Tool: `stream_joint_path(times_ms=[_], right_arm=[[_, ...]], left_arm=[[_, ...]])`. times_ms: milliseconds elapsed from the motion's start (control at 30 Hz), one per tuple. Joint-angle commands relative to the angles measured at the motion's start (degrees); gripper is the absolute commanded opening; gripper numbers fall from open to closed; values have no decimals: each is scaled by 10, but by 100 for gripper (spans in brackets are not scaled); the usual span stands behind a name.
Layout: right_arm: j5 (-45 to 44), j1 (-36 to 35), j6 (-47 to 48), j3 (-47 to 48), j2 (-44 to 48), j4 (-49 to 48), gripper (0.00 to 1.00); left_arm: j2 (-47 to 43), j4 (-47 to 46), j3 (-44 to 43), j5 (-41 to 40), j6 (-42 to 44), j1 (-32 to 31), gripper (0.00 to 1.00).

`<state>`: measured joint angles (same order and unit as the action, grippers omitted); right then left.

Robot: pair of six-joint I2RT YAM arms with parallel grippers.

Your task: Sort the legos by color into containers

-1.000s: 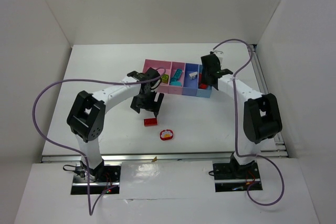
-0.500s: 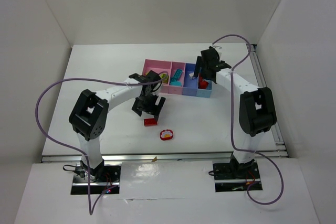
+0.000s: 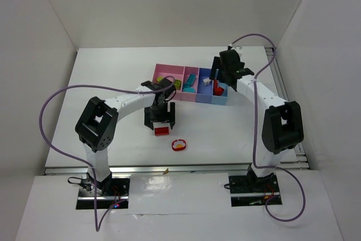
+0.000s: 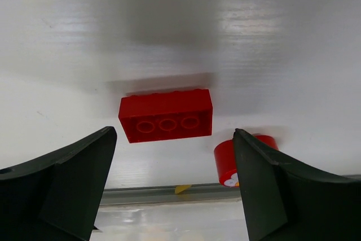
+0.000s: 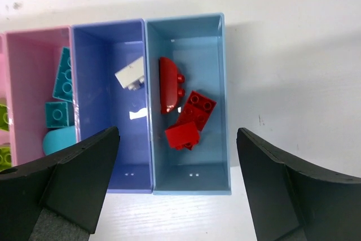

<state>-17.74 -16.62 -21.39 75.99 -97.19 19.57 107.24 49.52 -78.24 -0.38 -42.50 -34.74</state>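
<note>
- The light blue bin (image 5: 224, 83) at the right end of the row holds the red legos (image 5: 192, 111), heaped together.
- The darker blue bin (image 5: 82, 111) beside it has one white brick (image 5: 130, 74).
- The narrow pink bin (image 5: 28, 94) carries teal pieces (image 5: 62, 80).
- Lime green ones (image 5: 4, 119) peek in past that.
- The right gripper (image 5: 177, 130) hangs over the blue bins, jaws wide and empty.
- The left gripper (image 4: 172, 145) sits low over the table (image 4: 254, 38), jaws spread clear of a loose red brick (image 4: 166, 115).
- A round red piece (image 4: 234, 162) lies near the brick.
</note>
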Motion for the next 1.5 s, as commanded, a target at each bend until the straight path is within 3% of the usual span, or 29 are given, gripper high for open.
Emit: stream_joint_path(times_ms=[0, 300, 500, 567, 733, 867, 1100, 1300, 1467], right_arm=[[-1, -1, -4, -15, 28, -15, 92], [-1, -1, -4, -25, 33, -15, 92], [-1, -1, -4, -20, 33, -15, 92], [-8, -1, -4, -20, 33, -15, 92], [-65, -1, -4, -14, 59, 10, 92], [-115, -1, -18, -56, 135, 15, 92], [-213, 5, -63, -93, 248, 72, 92], [-246, 5, -74, -134, 338, 91, 92], [-246, 10, -85, -98, 338, 158, 90]], left_arm=[[15, 16, -7, -35, -56, -2, 94], [43, 21, -1, -30, -79, -2, 88], [36, 15, -20, -30, -58, -2, 52], [31, 15, -38, -24, -41, -2, 44], [19, 37, -131, 6, 0, -8, 44], [37, 35, -219, 45, 36, -26, 46], [172, 20, -453, 105, 59, -32, 47], [232, -85, -524, 144, 54, -32, 51], [284, -204, -572, 182, 25, -32, 56]])
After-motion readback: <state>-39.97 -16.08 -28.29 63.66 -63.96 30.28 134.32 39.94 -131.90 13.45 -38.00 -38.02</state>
